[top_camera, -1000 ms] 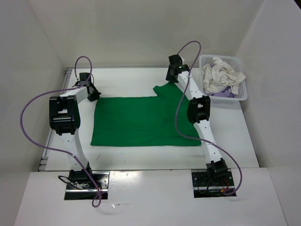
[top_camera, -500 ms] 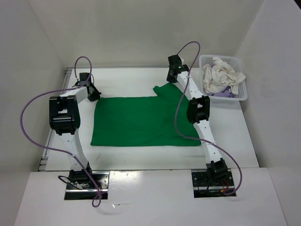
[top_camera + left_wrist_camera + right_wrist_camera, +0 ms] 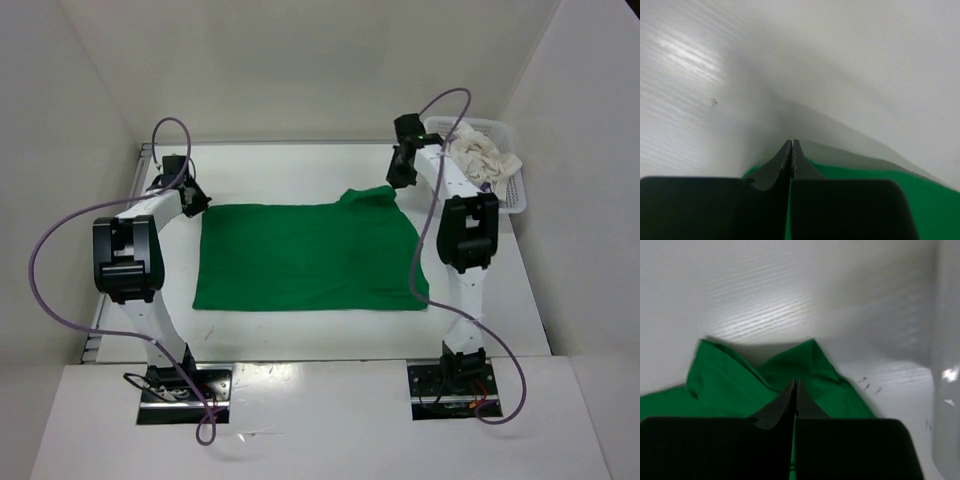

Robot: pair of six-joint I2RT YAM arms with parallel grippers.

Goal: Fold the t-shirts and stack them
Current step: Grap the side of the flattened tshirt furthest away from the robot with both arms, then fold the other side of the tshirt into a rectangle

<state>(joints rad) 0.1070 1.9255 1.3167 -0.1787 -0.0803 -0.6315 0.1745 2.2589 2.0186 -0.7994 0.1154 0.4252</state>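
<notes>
The green shirt (image 3: 305, 257) lies spread out in the middle of the table (image 3: 270, 168). It is mostly flat, and its near edge runs straight across in front of the arm bases. Only the far right corner is disturbed — there the cloth is gathered into a raised bunch.

My right gripper (image 3: 401, 180) is right at that bunch. On the right wrist view its fingers are pressed tight together, with green folds rising on both sides of the tips, so it is clenched on the green shirt. White table shows beyond the folds.

My left gripper (image 3: 196, 203) sits at the shirt's far left corner. On the left wrist view its fingers are closed to a thin seam. Green cloth shows on either side of them and a sliver of green runs in the seam lower down — it grips the green shirt at that corner. From above, that corner looks low and close to the table.

The two arms reach forward along the shirt's sides, the left one by the left edge and the right one by the right edge.

The white shirt (image 3: 478, 152) is crumpled inside the basket (image 3: 480, 121), which stands at the far right of the table, well apart from the green shirt. The right arm crosses in front of the basket's near left part, so I cannot tell what else lies in it.
</notes>
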